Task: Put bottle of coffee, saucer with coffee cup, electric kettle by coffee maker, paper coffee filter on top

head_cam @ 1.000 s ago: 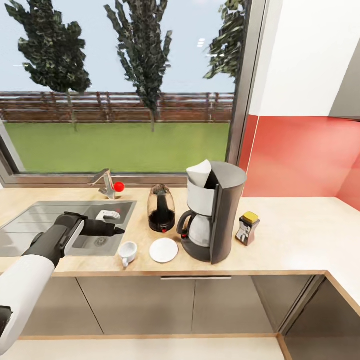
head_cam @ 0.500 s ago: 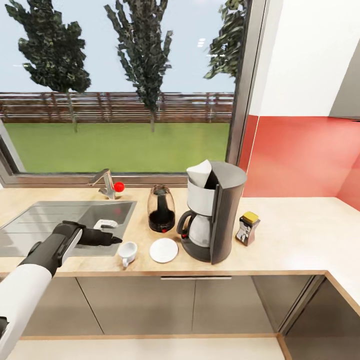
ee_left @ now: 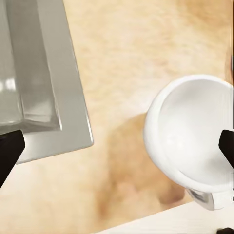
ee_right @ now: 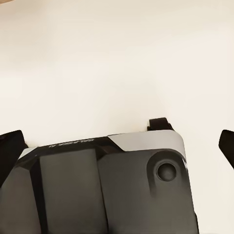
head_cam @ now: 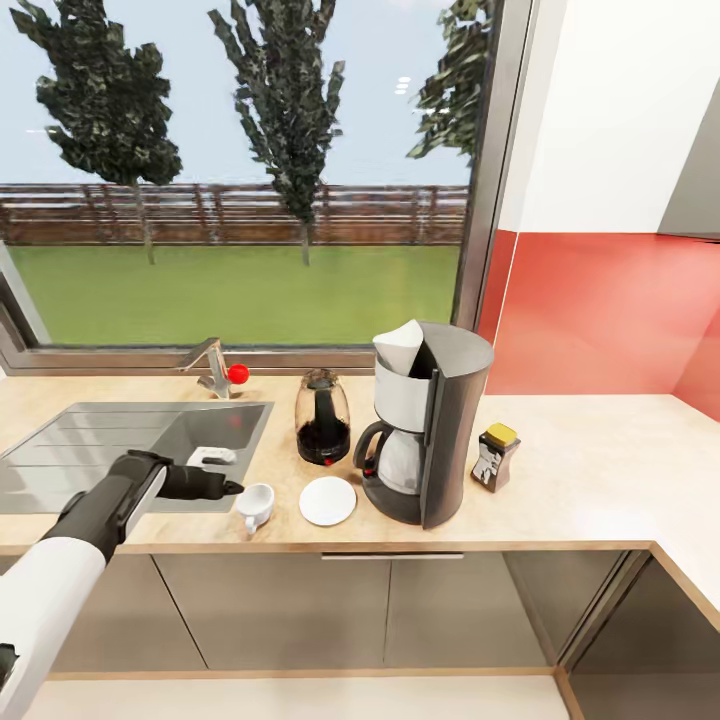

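On countertop (head_cam: 600, 470): filter (head_cam: 398, 346) atop coffee maker (head_cam: 430, 430), kettle (head_cam: 322, 418), coffee bottle (head_cam: 495, 456), saucer (head_cam: 327, 500) placed; cup (head_cam: 255, 505) left of saucer, not yet on it. Left gripper (head_cam: 225, 488) spread open beside cup; right gripper (ee_right: 117, 141) parted, empty.

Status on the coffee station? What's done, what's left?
Done: white paper filter sits atop the tall black coffee maker; the brown gold-lidded coffee jar, clear domed kettle and white saucer stand beside it. In hand: open left gripper closes in on the white cup. Left: cup onto saucer.

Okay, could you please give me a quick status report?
Left gripper open beside cup. Cup on countertop, not on saucer. Right gripper open. Nothing in the way.
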